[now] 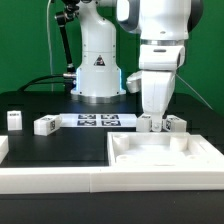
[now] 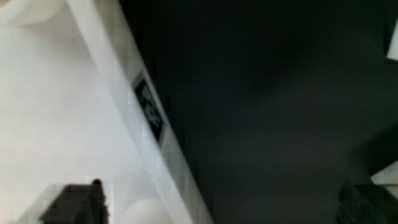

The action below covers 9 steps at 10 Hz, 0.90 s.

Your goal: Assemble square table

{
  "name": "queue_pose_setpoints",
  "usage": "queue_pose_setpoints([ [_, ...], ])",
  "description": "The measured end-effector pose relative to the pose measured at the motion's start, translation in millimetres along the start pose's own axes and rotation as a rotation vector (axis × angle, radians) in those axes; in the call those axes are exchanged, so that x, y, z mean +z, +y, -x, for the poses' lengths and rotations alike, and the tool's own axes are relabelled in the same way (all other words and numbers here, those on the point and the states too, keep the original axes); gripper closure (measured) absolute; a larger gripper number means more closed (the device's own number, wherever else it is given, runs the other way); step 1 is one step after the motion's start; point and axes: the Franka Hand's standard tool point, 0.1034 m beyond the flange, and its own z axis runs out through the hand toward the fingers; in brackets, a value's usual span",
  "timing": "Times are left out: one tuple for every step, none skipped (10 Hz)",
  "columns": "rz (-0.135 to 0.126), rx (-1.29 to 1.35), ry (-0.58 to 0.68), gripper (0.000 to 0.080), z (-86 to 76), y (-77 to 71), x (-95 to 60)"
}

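The white square table top [image 1: 166,152] lies tray-side up at the exterior view's right. In the wrist view its rim [image 2: 157,110] carries a black-and-white tag and runs between the fingers. My gripper [image 1: 153,114] hangs just above the top's far edge, jaws wide open and empty [image 2: 222,205], with one dark fingertip [image 2: 71,204] over the white top and the other [image 2: 375,200] over the black table. Two small white legs [image 1: 148,124] [image 1: 176,124] stand right behind the top, beside the gripper. Two more legs [image 1: 15,119] [image 1: 45,125] lie at the exterior view's left.
The marker board [image 1: 95,121] lies flat between the left legs and the gripper. A long white rail [image 1: 55,168] borders the black surface in front. The robot base [image 1: 97,65] stands behind. A white edge [image 2: 391,40] shows in the wrist view.
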Motion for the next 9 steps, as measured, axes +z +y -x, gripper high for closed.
queue_pose_setpoints([
  [0.007, 0.141, 0.004, 0.0151, -5.1, -5.1, -2.1],
  [0.007, 0.246, 0.004, 0.0151, -11.1, -13.0, -3.5],
  [0.007, 0.354, 0.004, 0.0151, -16.6, -17.4, -4.0],
  [0.003, 0.415, 0.005, 0.0151, -17.9, -19.1, -3.7],
  [-0.002, 0.499, 0.008, 0.0151, -18.3, -19.4, -3.6],
  [-0.006, 0.569, 0.010, 0.0151, -19.2, -20.2, -3.5],
  [-0.011, 0.622, 0.012, 0.0151, -19.9, -20.9, -3.5],
  [-0.014, 0.659, 0.013, 0.0151, -20.4, -21.3, -3.4],
  [-0.020, 0.748, 0.017, 0.0151, -21.9, -22.9, -3.2],
])
